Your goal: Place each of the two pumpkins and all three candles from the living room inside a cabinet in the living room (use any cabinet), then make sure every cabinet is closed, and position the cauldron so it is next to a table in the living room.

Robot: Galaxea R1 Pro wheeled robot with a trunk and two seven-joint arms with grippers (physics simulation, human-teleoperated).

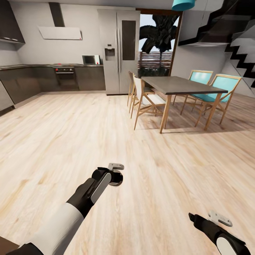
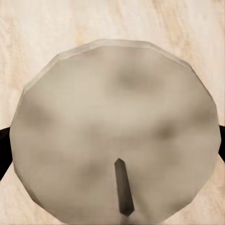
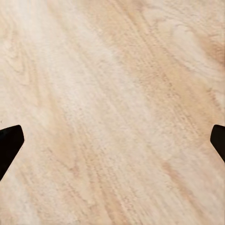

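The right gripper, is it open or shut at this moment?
Open. In the right wrist view the right gripper has its two dark fingertips far apart at opposite edges, with bare wooden floor between them.

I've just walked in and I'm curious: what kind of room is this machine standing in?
It looks like a home's open kitchen and dining area: a tall steel fridge and built-in oven stand at the back wall, and a dark dining table with wooden chairs stands on a pale wood floor.

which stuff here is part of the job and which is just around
Job:
- candle, in the left gripper
- right gripper, open over floor

Just around:
- dining table
- chairs
- fridge
- oven
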